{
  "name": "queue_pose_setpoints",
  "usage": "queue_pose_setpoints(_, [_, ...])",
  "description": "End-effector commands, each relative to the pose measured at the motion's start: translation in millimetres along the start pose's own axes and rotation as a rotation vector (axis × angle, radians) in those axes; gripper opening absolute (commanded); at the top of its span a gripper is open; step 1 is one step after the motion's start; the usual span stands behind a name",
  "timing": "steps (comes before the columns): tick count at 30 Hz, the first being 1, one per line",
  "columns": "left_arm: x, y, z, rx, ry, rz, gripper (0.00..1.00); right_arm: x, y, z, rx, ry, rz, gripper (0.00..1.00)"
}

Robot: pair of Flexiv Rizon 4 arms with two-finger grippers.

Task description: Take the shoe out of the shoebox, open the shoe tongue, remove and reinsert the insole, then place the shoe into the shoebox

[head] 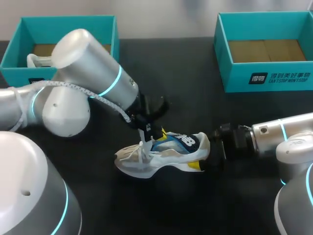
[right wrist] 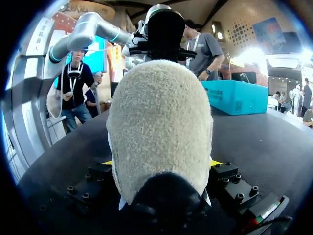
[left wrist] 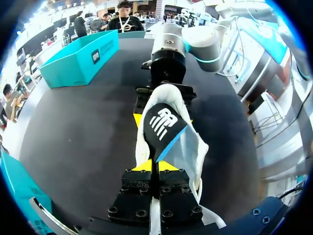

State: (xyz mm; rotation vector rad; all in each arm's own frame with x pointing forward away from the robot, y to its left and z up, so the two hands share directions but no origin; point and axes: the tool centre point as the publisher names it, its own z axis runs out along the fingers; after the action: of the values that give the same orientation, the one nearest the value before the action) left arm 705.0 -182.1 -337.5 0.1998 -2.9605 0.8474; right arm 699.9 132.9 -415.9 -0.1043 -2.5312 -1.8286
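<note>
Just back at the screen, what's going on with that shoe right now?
The white and blue sneaker lies on the black table, outside the left teal shoebox and the right teal shoebox. The right gripper is clamped on its heel, and the left gripper pinches the insole. The insole is partly lifted out of the sneaker.

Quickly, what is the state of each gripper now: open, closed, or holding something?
Left gripper: closed, fingers pinching the insole.
Right gripper: closed on the shoe, fingers on both sides of its heel.
</note>
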Motion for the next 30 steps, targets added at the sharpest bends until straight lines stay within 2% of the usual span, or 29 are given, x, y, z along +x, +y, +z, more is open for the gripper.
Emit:
queue_pose_setpoints(1, [0.5, 8.8, -4.8, 0.062, -0.009, -0.014, 0.0, 0.9, -0.9, 1.1, 0.005, -0.001, 0.001, 0.0])
queue_pose_setpoints(7, [-1.6, 10.2, -1.6, 0.065, 0.002, -0.034, 0.0, 0.9, -0.9, 1.1, 0.005, -0.001, 0.001, 0.0])
queue_pose_setpoints(18, [3.2, -8.8, 2.7, 0.047, -0.023, 0.015, 0.0, 0.9, -0.9, 1.1, 0.005, -0.001, 0.001, 0.0])
queue_pose_setpoints(25, [7.9, -22.0, 0.5, 0.09, -0.075, -0.016, 0.0, 0.9, -0.9, 1.1, 0.005, -0.001, 0.001, 0.0])
queue_pose_setpoints(30, [11.8, -30.8, 10.3, 0.057, -0.101, 0.0, 0.0, 0.9, -0.9, 1.1, 0.005, -0.001, 0.001, 0.0])
